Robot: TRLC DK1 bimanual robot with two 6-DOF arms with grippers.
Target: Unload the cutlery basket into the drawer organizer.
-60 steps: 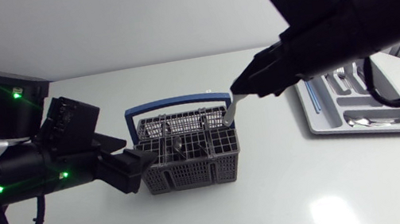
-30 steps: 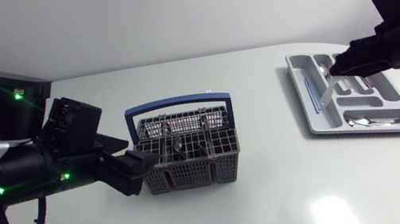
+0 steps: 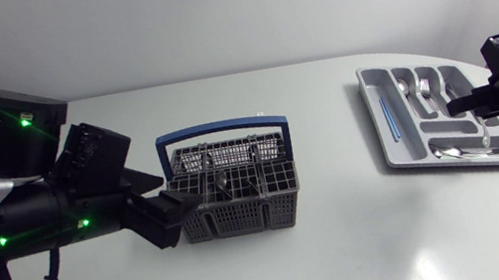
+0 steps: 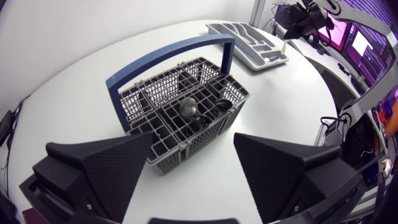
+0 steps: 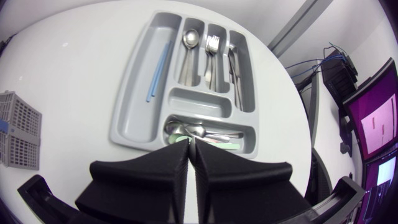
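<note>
Left jaws: spread wide, nothing between them. In the left wrist view they stand apart on either side of the grey wire-mesh cutlery basket (image 4: 198,138), which sits just ahead of them on the white bench (image 3: 347,245).

Right jaws: drawn together to a thin slit. A pale sliver shows at their tips; whether it is gripped cannot be determined. They hang over the near cross compartment of the grey plastic drawer organizer (image 5: 132,99), at the bench's right side, well apart from the basket.

Basket: upright, its blue hoop handle (image 3: 220,126) raised. A dark rounded utensil head (image 4: 188,107) stands in one middle cell; the other contents are dark and hard to make out through the mesh.

Organizer: two thin blue sticks lie in the long side slot. A steel spoon (image 5: 190,38), a steel fork (image 5: 213,45) and steel knives (image 5: 235,70) lie in the parallel slots. Small steel pieces (image 5: 186,130) lie in the cross compartment, partly hidden by the right jaws.

Left arm (image 3: 52,222): black, showing green indicator lights (image 3: 22,120).
</note>
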